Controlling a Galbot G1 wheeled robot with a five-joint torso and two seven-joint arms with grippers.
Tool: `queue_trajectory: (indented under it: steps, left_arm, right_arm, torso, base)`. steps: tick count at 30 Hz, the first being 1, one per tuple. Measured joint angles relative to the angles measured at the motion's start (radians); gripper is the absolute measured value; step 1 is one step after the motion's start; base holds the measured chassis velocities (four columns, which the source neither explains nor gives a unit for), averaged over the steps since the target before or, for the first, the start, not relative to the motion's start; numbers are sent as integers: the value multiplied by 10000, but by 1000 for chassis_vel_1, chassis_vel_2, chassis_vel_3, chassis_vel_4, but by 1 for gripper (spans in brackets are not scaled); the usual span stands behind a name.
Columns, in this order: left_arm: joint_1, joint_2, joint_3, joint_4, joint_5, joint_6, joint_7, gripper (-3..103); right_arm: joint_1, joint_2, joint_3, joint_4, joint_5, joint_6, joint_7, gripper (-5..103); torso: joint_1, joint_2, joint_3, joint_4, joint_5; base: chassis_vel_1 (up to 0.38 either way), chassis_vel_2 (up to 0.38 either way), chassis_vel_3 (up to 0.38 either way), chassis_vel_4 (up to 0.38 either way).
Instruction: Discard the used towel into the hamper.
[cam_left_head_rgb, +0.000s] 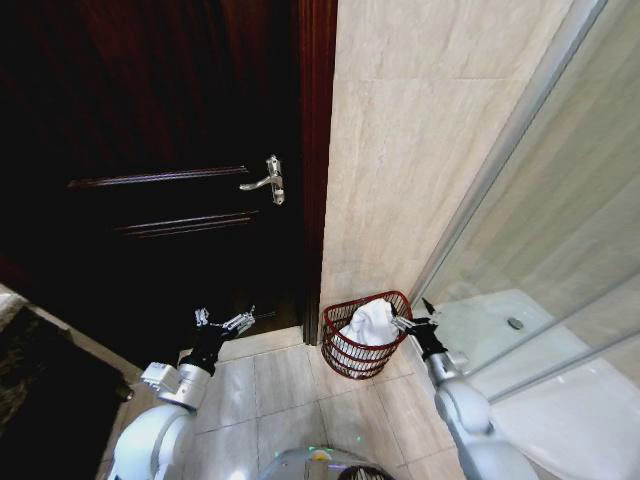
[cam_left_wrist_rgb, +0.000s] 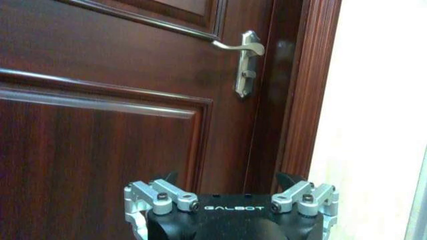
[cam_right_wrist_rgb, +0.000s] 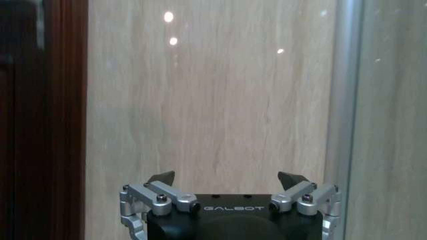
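The hamper (cam_left_head_rgb: 340, 350), a dark reddish-brown wire basket, stands on the tiled floor at the foot of the beige wall. The white towel (cam_left_head_rgb: 370, 322) lies bunched inside it, rising a little above the rim. My right gripper (cam_left_head_rgb: 417, 314) hovers open just beside the hamper's right rim, holding nothing; in the right wrist view its fingertips (cam_right_wrist_rgb: 161, 177) are spread wide, facing the wall. My left gripper (cam_left_head_rgb: 225, 319) is open and empty, held up in front of the dark door; its fingertips (cam_left_wrist_rgb: 291, 178) are apart.
A dark wooden door (cam_left_head_rgb: 150, 180) with a metal lever handle (cam_left_head_rgb: 268, 180) is on the left, its frame (cam_left_head_rgb: 316, 150) beside the hamper. A glass shower screen (cam_left_head_rgb: 540, 250) with an aluminium post (cam_right_wrist_rgb: 343, 100) closes off the right. Tiled floor (cam_left_head_rgb: 270, 385) lies before me.
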Motion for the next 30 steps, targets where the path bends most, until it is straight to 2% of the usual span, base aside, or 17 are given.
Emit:
queue_trajectory:
  steps: [5,18,30]
  left_arm:
    - [2,0,0,0,0,0,-1,99]
    - [1,0,0,0,0,0,-1,99]
    - [1,0,0,0,0,0,-1,99]
  right_arm:
    - [-1416,537,166,1242,-122,623,305,100]
    - [-2530,1324,161,2105,-822,2187,640,100]
    - [-2893,1684,155,2320,-842,2658,732,100]
  torso:
    - [2,9,6,-4,2]
    - [8,20,12,-3,1]
    - [10,25,16,-3,2]
  base:
    - [0,0,0,0]
    - [0,0,0,0]
    - [0,0,0,0]
